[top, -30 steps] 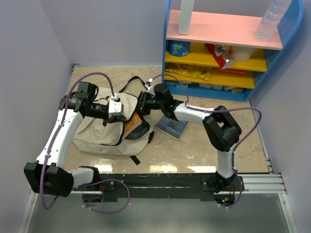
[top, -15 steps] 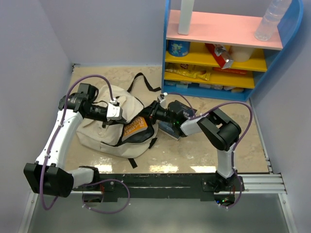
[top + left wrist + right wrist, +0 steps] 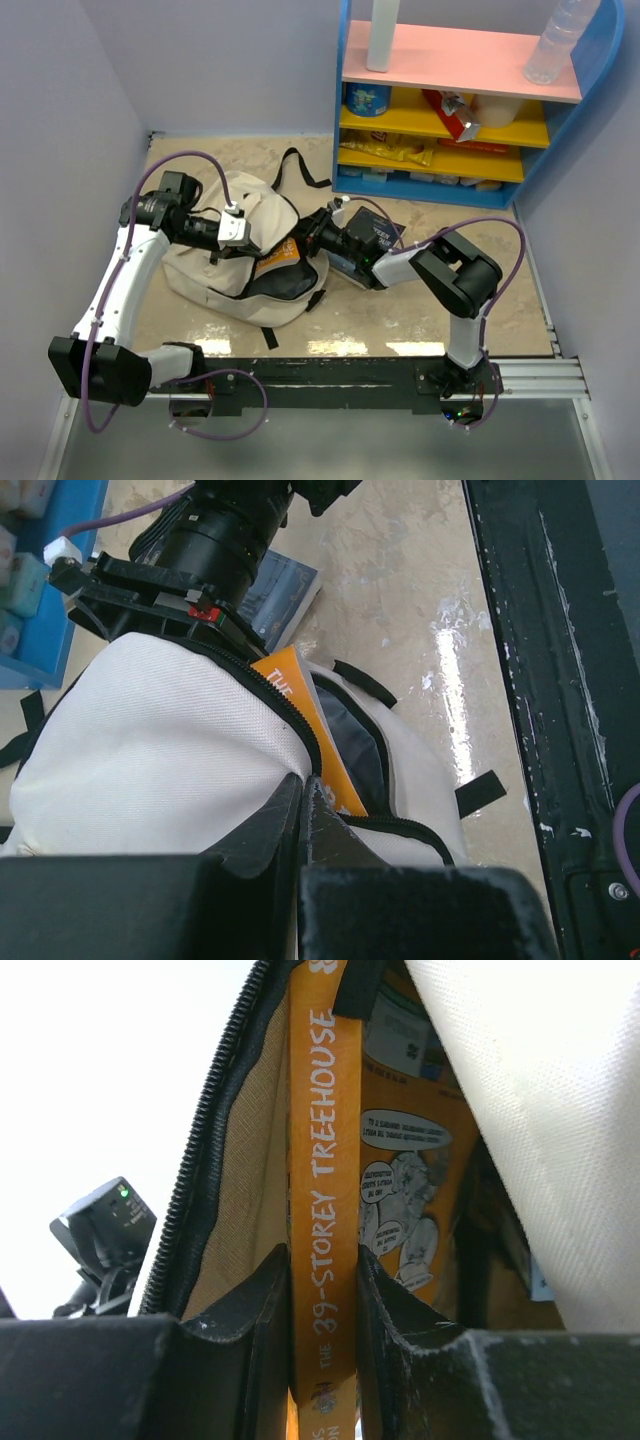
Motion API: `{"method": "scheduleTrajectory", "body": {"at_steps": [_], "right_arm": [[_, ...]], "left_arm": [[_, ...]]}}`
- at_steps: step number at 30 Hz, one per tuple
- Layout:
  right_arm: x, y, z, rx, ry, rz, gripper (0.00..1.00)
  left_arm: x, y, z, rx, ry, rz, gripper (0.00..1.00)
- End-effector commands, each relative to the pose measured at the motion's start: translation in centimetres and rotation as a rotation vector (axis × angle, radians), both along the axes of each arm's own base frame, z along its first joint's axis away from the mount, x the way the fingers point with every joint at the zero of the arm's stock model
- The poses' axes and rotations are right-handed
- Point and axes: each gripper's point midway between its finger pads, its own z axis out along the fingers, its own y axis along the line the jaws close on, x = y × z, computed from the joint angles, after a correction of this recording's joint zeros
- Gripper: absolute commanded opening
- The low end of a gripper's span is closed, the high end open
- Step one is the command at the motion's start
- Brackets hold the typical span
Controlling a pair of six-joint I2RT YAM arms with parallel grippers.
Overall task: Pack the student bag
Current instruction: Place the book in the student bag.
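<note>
**K:** Where's the student bag [image 3: 205, 280]?

**Op:** It's on the mottled beige table [image 3: 400, 310], left of centre, between my two arms. Soft cream canvas in a rounded lump, with black webbing straps trailing off the far and near sides. The zip is dark and the main opening gapes toward the right arm.

**K:** Left gripper [image 3: 305, 795]?

**Op:** The fingers are pressed together, pinching the canvas rim right at the zip teeth. The upper flap stands off the lower one. I can see the coarse weave on my left wrist cam.

**K:** Right?

**Op:** The right gripper [image 3: 323, 1280] is at the bag's mouth, both black fingers clamped flat on the spine of an orange book [image 3: 322, 1160]. It's a thin glossy paperback with white "39-Storey Treehouse" lettering and a cartoon cover with speech bubbles. The book is on edge, partly inside the opening, with tan lining on one side and the cream flap on the other.

**K:** Anything else nearby?

**Op:** A second book [image 3: 388, 233] with a dark blue cover lies flat on the table under my right forearm, just beside the bag. At far right there's a blue-framed shelf [image 3: 450, 55] with pink and yellow boards and a clear ribbed plastic bottle [image 3: 560, 40] on top.
</note>
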Motion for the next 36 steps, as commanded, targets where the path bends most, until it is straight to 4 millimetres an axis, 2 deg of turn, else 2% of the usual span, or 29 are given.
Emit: {"method": "scheduleTrajectory", "body": {"at_steps": [1,6,7,9,10,17,20,21,22,23,24,25,26,27,30,31,36], "right_arm": [[-0.2,-2.0,12.8,0.423,-0.240,-0.034,0.00],[-1.3,-2.0,13.3,0.352,-0.278,-0.008,0.00],[-1.7,-2.2,14.0,0.352,-0.304,-0.004,0.00],[-2.0,-2.1,13.8,0.345,-0.308,0.011,0.00],[-1.9,-1.7,13.0,0.332,-0.299,0.022,0.00],[-3.4,-0.2,13.2,0.407,-0.342,0.176,0.00],[-2.0,1.5,9.9,0.193,-0.311,0.141,0.00],[-1.1,2.1,7.3,0.025,-0.209,0.121,0.00],[-0.5,2.0,5.9,-0.105,-0.277,0.090,0.00],[0.4,1.9,5.7,-0.176,-0.282,0.053,0.00],[1.2,1.2,4.1,-0.286,-0.231,0.001,0.00],[1.7,0.9,3.5,-0.340,-0.248,-0.025,0.00],[2.0,0.9,3.5,-0.364,-0.255,-0.038,0.00],[2.4,0.8,1.5,-0.433,-0.211,-0.042,0.00],[2.5,1.8,-0.8,-0.428,-0.163,-0.009,0.00],[2.6,2.3,-2.7,-0.442,-0.140,0.005,0.00],[3.1,4.2,-6.5,-0.480,-0.106,0.022,0.00]], "left_arm": [[-0.7,-1.2,2.7,-0.096,-0.036,-0.049,0.00],[-0.6,-1.1,2.2,-0.079,-0.031,-0.047,0.00],[-0.6,-1.1,2.1,-0.080,-0.026,-0.047,0.00],[-0.6,-1.1,2.0,-0.079,-0.026,-0.048,0.00],[-0.6,-1.1,1.9,-0.080,-0.021,-0.049,0.00],[-0.6,-1.1,2.1,-0.084,-0.021,-0.049,0.00],[-0.4,-1.1,2.0,-0.081,-0.020,-0.046,0.00],[-0.4,-1.1,2.1,-0.084,-0.019,-0.046,0.00],[-0.4,-1.2,2.2,-0.086,-0.018,-0.047,0.00],[-0.3,-1.2,2.2,-0.086,-0.017,-0.047,0.00],[-0.3,-1.2,2.3,-0.089,-0.020,-0.048,0.00],[-0.3,-1.2,2.3,-0.089,-0.018,-0.048,0.00],[-0.2,-1.3,2.3,-0.090,-0.017,-0.048,0.00],[-0.3,-1.3,2.4,-0.096,-0.014,-0.050,0.00],[-0.1,-1.5,2.8,-0.107,-0.013,-0.052,0.00],[-0.1,-1.5,2.8,-0.108,-0.009,-0.051,0.00],[-0.2,-1.7,3.2,-0.118,-0.007,-0.056,0.00]]}}
